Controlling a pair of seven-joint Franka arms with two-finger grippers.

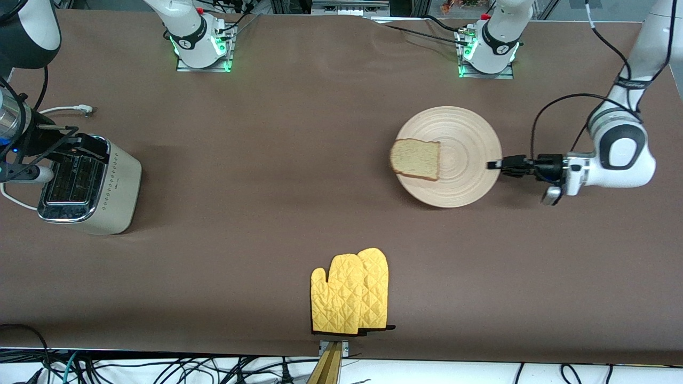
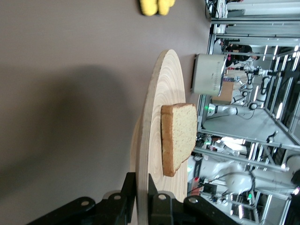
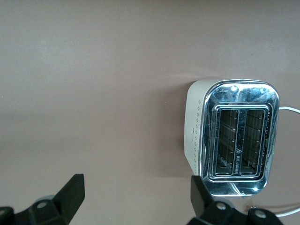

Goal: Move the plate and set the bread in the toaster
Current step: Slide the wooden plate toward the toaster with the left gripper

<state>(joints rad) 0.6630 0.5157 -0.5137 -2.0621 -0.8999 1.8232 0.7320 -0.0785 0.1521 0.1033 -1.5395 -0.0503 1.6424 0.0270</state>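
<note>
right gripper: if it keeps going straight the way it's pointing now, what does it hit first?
Probably the toaster, or bare table just beside it. The right gripper points down, fingers open, and the toaster sits toward one finger rather than centred between them. Height above it is unclear.

The left gripper [image 1: 495, 165] is held level with fingers closed on the plate's rim; the right gripper [image 3: 136, 197] is held high, fingers spread wide
</note>
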